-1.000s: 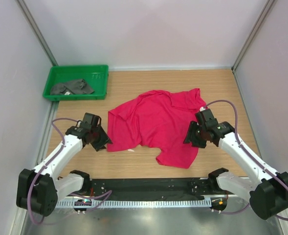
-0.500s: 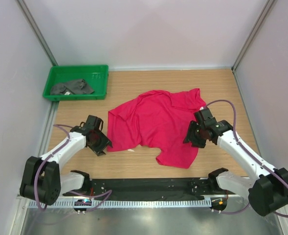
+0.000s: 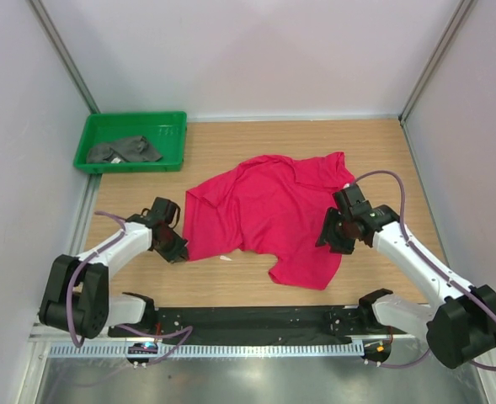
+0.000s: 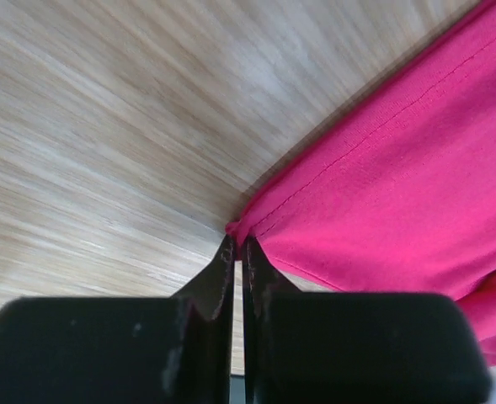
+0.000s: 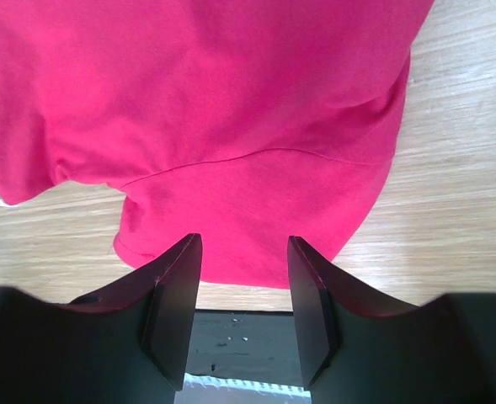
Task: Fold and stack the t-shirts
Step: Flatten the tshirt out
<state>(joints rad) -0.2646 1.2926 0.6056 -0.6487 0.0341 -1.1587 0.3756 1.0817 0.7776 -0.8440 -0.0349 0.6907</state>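
The red t-shirt (image 3: 269, 210) lies spread and rumpled in the middle of the wooden table. My left gripper (image 3: 180, 251) sits low at its near-left corner. In the left wrist view the left gripper (image 4: 237, 241) is shut, with the corner of the red t-shirt (image 4: 399, 194) pinched at the fingertips. My right gripper (image 3: 332, 236) hovers over the shirt's right side. It shows in the right wrist view as the right gripper (image 5: 243, 252), open above the red t-shirt (image 5: 231, 109) with nothing between its fingers. A dark grey t-shirt (image 3: 125, 150) lies crumpled in the green tray (image 3: 134, 167).
The green tray stands at the back left corner against the left wall. A small white tag (image 3: 224, 258) lies by the shirt's near hem. A black rail (image 3: 256, 320) runs along the table's near edge between the arm bases. Pale walls close in both sides.
My left gripper has come down to the shirt's near-left corner, and has shut on it. The right arm has hardly moved.
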